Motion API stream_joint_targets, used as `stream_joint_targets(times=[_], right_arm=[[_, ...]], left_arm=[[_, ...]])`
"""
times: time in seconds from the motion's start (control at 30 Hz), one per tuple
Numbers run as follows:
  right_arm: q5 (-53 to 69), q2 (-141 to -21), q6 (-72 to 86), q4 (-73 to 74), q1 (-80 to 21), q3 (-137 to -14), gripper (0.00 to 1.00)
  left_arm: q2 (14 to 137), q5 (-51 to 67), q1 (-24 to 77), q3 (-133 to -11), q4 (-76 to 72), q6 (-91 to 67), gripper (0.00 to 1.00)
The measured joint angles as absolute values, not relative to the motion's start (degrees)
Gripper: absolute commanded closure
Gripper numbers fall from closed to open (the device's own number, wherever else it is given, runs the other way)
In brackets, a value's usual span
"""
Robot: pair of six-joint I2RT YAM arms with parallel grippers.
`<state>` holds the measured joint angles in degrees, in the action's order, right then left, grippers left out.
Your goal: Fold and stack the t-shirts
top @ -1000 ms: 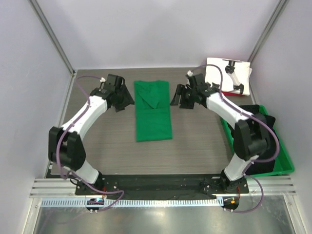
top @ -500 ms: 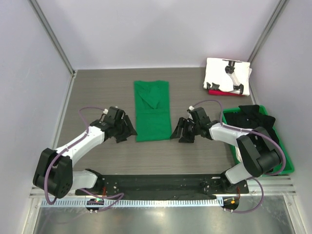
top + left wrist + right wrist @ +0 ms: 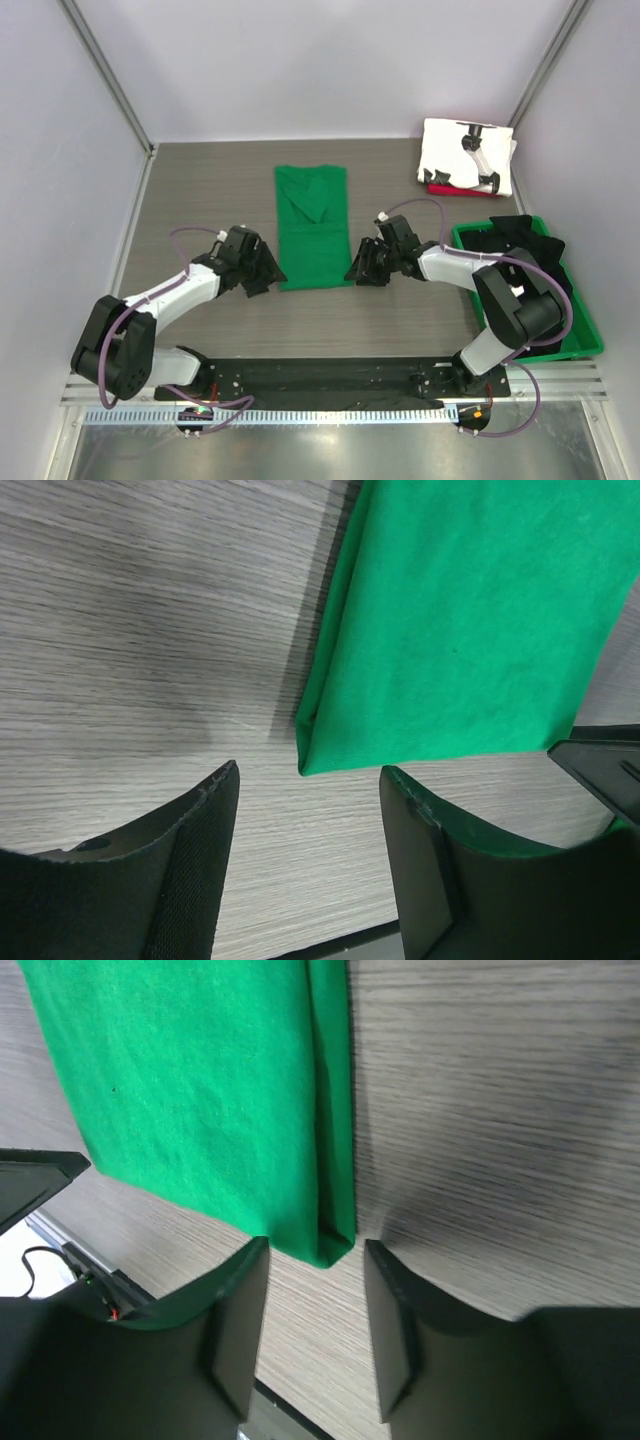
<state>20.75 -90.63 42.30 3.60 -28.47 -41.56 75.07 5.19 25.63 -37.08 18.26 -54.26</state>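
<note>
A bright green t-shirt lies folded into a long strip in the middle of the table. My left gripper is open at its near left corner, which sits just ahead of the gap between my fingers. My right gripper is open at its near right corner, also just ahead of the gap. A folded white t-shirt with black print lies on a red one at the far right. Black shirts lie in the green bin.
The green plastic bin stands at the right edge, beside my right arm's base. The grey wood table is walled by white panels on three sides. A black mounting rail runs along the near edge.
Both grippers came down from the shirt's far end to its near end, then closed in on the two near corners. The shirt has not moved.
</note>
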Motion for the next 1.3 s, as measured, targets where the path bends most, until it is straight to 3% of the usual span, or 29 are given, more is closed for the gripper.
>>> stream_joint_targets(times=[0.27,0.63,0.73,0.83,1.1,1.3], right_arm=[[19.11,-92.88,42.22,4.16,-28.88,-42.46,0.79],[19.2,-93.78,42.46,2.48,-28.88,-42.15,0.92],[19.22,-93.78,42.54,1.89,-28.88,-41.85,0.99],[19.42,-93.76,42.89,1.06,-28.88,-41.32,0.99],[19.77,-90.17,43.46,1.02,-28.88,-38.3,0.99],[19.11,-78.24,44.16,6.55,-30.37,-33.98,0.99]], left_arm=[[76.38,5.48,26.15,-35.44,14.92,-55.66,0.46],[79.02,5.78,27.05,-33.8,10.46,-58.0,0.63],[80.4,5.87,27.2,-33.8,8.78,-58.65,0.81],[82.08,6.33,27.33,-33.82,6.9,-59.27,1.0],[81.28,6.0,29.61,-33.93,7.46,-59.77,1.0],[71.31,3.18,36.69,-33.26,13.67,-61.56,1.0]])
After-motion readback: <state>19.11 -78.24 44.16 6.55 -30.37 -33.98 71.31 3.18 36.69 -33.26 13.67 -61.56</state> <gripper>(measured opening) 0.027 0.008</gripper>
